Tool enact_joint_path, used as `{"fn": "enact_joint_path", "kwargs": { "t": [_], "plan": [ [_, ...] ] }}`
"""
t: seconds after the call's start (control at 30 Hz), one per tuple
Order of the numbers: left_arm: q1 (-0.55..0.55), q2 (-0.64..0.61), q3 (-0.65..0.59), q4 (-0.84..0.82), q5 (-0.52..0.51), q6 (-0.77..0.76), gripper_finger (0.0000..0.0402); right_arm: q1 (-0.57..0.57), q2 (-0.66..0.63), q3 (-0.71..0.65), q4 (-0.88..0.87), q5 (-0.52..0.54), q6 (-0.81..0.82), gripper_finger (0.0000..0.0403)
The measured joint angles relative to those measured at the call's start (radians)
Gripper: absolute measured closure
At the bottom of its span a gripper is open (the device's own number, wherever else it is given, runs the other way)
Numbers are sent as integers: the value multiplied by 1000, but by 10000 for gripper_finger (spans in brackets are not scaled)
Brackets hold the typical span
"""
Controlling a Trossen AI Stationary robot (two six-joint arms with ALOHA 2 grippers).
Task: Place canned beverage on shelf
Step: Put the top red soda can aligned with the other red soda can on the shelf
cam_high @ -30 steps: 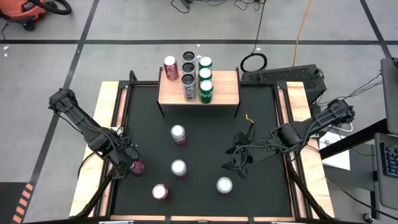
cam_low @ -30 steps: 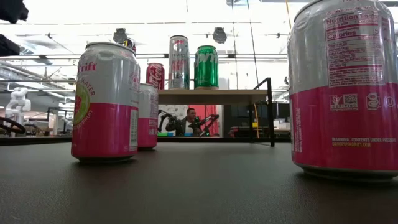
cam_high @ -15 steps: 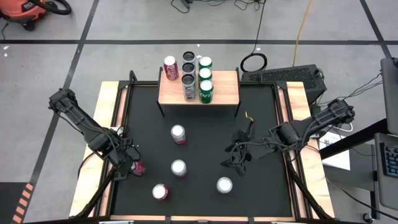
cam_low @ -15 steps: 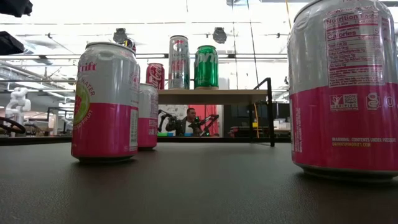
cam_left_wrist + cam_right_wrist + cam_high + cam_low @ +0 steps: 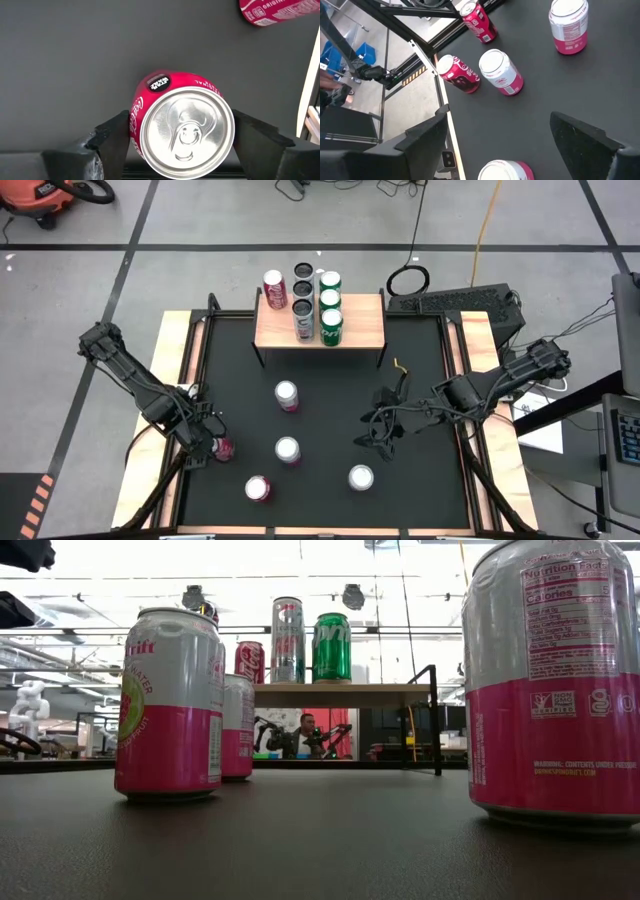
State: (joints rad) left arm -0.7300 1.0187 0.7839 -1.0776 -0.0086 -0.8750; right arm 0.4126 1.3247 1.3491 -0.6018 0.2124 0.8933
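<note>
A red cola can (image 5: pixel 223 448) stands upright on the black table top near its left edge. My left gripper (image 5: pixel 216 447) comes down over it and is open around it; the left wrist view looks down on the can's silver top (image 5: pixel 186 129). My right gripper (image 5: pixel 379 436) hangs open above the table's right half, with nothing between its fingers (image 5: pixel 495 145). At the table's far edge the shelf (image 5: pixel 360 325) carries several upright cans: a red one (image 5: pixel 274 283), dark-topped ones and green ones (image 5: pixel 331 320). My left gripper has the red can between its two open fingers, one finger (image 5: pixel 116 136) on each side of the side wall (image 5: pixel 135 117), just below the top rim. The fingers come steeply from above, pointing down. The can stands upright with its base on the table.
Pink-and-white cans stand upright on the table top (image 5: pixel 287 395), (image 5: pixel 287 449), (image 5: pixel 361 477), and a second red can (image 5: pixel 258 488) stands near the front edge. Wooden strips (image 5: pixel 170 370) border the table's left and right sides. Bare table lies between the shelf and the loose cans.
</note>
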Motion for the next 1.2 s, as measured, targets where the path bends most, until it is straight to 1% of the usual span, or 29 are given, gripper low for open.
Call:
{"fn": "enact_joint_path", "kwargs": {
  "t": [0.13,0.23,0.43,0.6,0.67,0.83,0.93,1.07,1.2],
  "plan": [
    [0,2,10,-9,-2,-41,109,0,0,0,0,0,0,74],
    [0,2,14,-15,-23,-84,109,-1,0,0,0,4,-6,74],
    [1,2,19,-12,-28,-168,109,-2,0,0,30,75,-23,74],
    [13,1,19,-14,-27,-311,109,-1,20,0,117,134,-68,74],
    [22,1,20,-16,-27,-391,109,-3,43,0,145,156,-99,74],
    [50,0,20,-15,-36,-599,109,-20,113,0,223,157,-158,74],
    [65,0,20,-15,-42,-692,109,-26,161,0,278,157,-192,74],
    [88,0,20,-15,-45,-817,109,-29,227,0,368,156,-282,74],
    [111,0,20,20,-44,-848,109,-33,281,0,437,153,-330,74]
  ]
}}
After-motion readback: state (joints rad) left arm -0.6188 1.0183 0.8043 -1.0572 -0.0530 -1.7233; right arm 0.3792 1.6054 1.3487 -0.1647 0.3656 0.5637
